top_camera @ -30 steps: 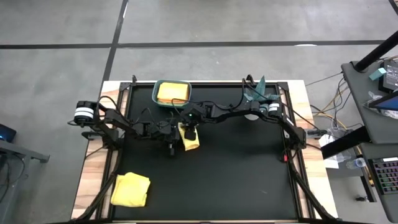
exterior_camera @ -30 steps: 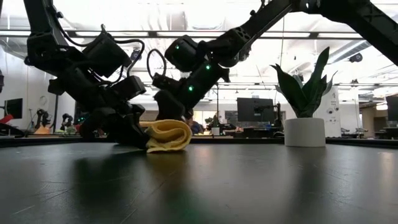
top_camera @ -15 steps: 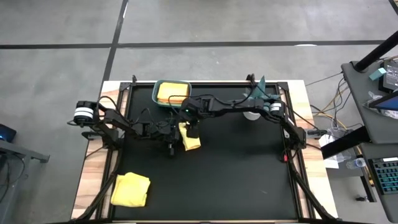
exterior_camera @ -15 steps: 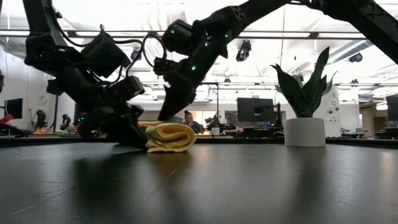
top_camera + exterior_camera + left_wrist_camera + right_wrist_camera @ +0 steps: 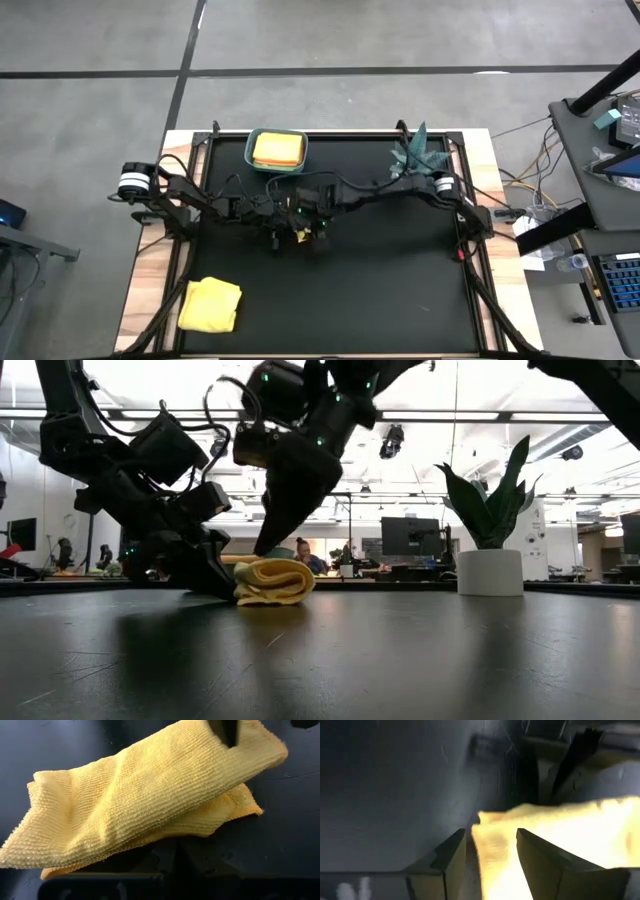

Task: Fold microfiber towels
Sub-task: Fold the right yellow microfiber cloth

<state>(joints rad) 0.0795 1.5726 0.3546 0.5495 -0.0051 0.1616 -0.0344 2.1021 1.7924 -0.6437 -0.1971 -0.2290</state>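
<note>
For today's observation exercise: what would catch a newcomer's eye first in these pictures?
The two dark arms meeting mid-table over a folded yellow towel, the right gripper with jaws open astride its edge, the left gripper shut beside it. Then another yellow towel at the near left corner and a teal bin holding one more.

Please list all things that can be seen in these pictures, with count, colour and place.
Folded towel: one, yellow, table middle, between the two pincers.
Second towel: one, yellow, near left corner.
Bin: one, teal, far edge, holding a yellow-orange towel.
Potted plant: one, green in white pot, far right.
Table: one, black top.
Left pincer: shut, at the folded towel's left end.
Right pincer: open, fingers astride the folded towel's edge.
</note>
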